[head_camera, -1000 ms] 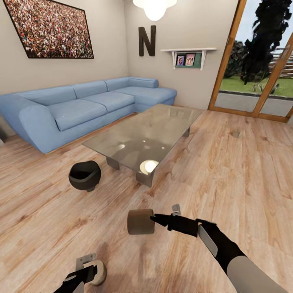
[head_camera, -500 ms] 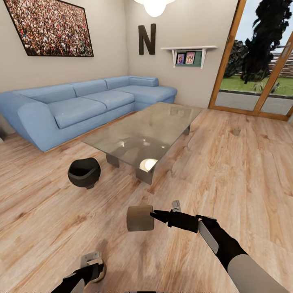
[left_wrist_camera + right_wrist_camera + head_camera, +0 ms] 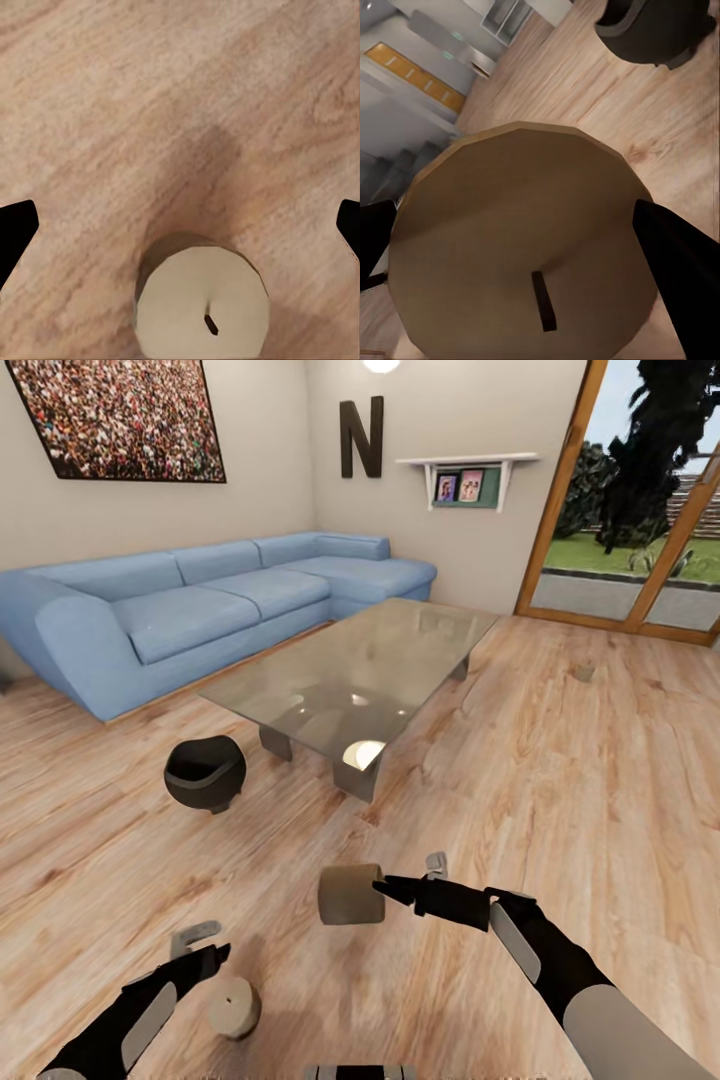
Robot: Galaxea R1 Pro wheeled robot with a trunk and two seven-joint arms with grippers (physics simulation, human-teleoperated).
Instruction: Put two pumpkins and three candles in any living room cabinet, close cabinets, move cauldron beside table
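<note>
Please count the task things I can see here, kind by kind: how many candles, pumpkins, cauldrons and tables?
Candles: 3 (held, by left pincer on floor, far floor)
Pumpkins: 0
Cauldrons: 1
Tables: 1
Total: 5

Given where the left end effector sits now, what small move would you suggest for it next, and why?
Probably lower the left end effector over the floor candle and close. Its fingers are spread wide with that candle standing free between them, while the right end effector already grips a candle.
</note>
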